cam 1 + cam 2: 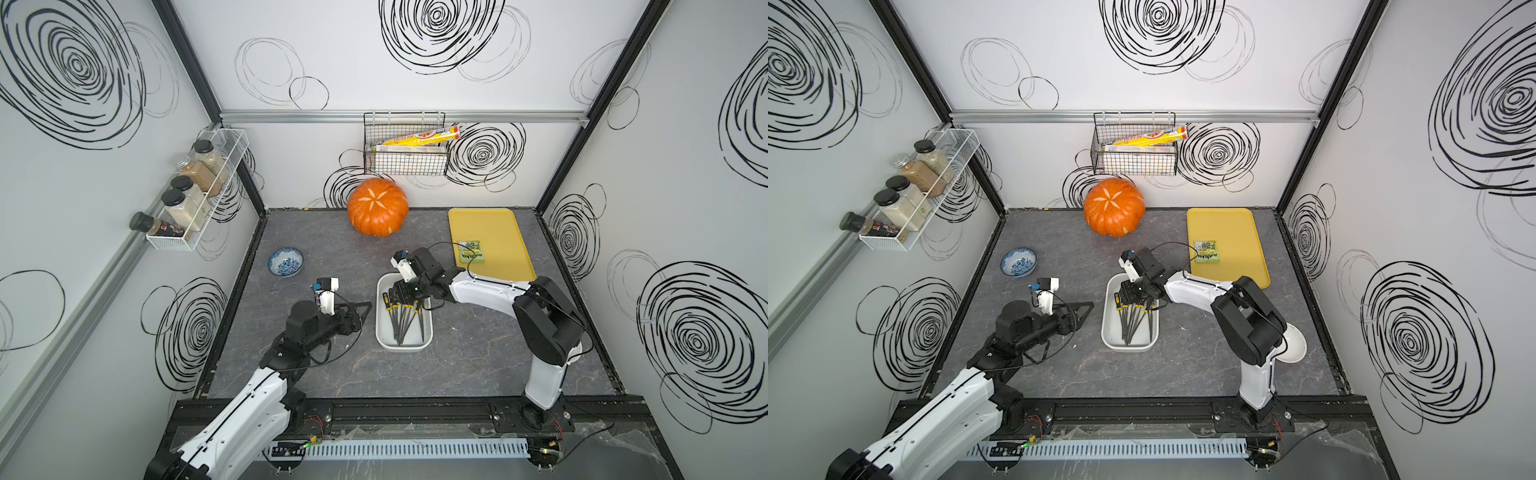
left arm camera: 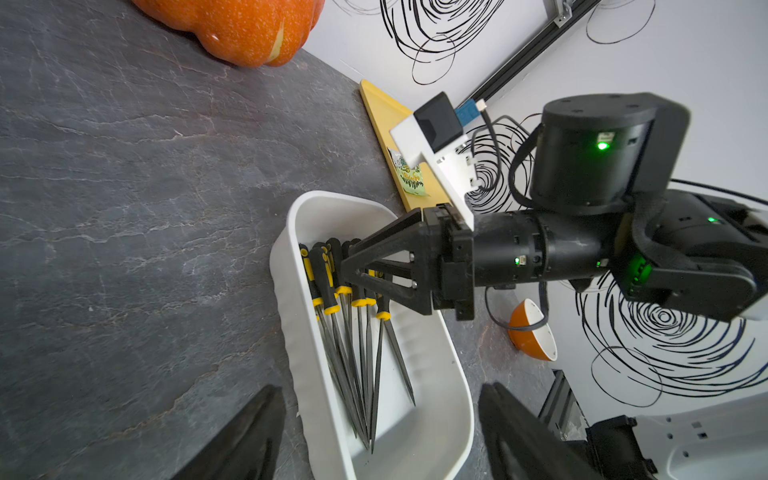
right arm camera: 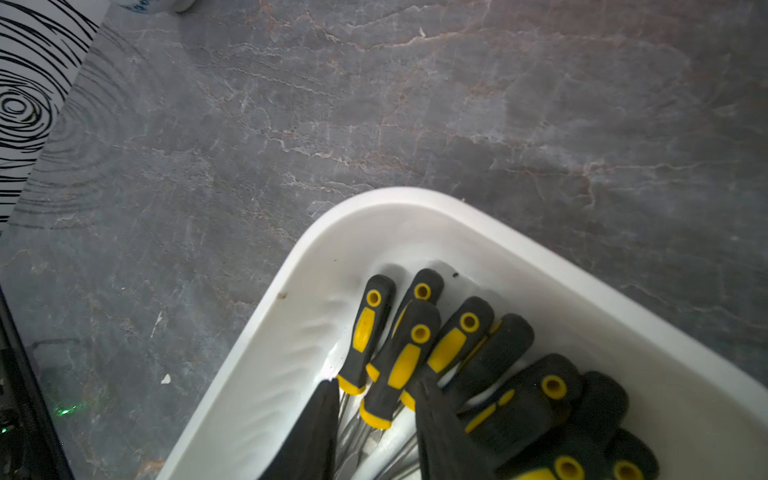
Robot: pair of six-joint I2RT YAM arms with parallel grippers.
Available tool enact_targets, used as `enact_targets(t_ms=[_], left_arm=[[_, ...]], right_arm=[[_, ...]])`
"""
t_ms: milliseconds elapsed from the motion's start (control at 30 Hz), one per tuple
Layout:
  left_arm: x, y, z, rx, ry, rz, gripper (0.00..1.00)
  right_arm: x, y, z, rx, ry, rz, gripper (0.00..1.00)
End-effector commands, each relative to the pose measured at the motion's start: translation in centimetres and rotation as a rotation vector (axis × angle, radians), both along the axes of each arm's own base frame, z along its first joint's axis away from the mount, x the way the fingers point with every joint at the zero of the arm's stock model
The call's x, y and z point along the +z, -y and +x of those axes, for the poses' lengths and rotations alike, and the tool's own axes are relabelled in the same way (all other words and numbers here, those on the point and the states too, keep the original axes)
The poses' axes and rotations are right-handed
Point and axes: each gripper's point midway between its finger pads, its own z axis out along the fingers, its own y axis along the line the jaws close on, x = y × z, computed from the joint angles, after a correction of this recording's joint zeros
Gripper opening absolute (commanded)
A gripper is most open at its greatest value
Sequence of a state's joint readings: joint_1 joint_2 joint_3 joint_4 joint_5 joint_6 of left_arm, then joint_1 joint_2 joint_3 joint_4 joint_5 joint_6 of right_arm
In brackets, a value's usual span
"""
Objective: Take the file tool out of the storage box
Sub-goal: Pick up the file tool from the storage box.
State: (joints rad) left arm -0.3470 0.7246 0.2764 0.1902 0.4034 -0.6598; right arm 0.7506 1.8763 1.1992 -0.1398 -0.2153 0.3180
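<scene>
In both top views, the file tools (image 1: 405, 322) lie bundled in the storage box (image 1: 404, 348), directly under the right jaws. Lift from here and you may drag a neighbouring file out, or tip the box on the worktop (image 1: 332, 374). Left wrist view: the left jaws stand wide and empty, with the storage box (image 2: 280, 291) just ahead of them. Right wrist view: the right jaws stand narrow, straddling one handle (image 3: 399, 365); you cannot tell whether they pinch it.

Left claw (image 2: 380, 390) wide, right claw (image 3: 378, 384) half-closed.
</scene>
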Motion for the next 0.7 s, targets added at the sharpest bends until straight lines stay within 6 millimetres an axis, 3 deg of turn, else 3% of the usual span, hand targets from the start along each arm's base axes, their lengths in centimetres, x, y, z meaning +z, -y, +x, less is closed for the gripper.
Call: enact_targets(t_ms=[0,400,667], left_arm=[[0.9,0.4,0.1,-0.019,0.049,-0.002,0.81],[0.4,0.5,0.1,-0.024,0.023,0.008,0.82],[0.2,0.5,0.2,-0.021,0.013,0.012,0.84]], right_arm=[[-1.8,0.6,0.2,-0.022,-0.029,-0.075,0.36],[-4.3,0.7,0.5,-0.058,-0.061,-0.154,0.37],[-5.1,1.4,0.7,-0.118,-0.067,-0.248,0.33]])
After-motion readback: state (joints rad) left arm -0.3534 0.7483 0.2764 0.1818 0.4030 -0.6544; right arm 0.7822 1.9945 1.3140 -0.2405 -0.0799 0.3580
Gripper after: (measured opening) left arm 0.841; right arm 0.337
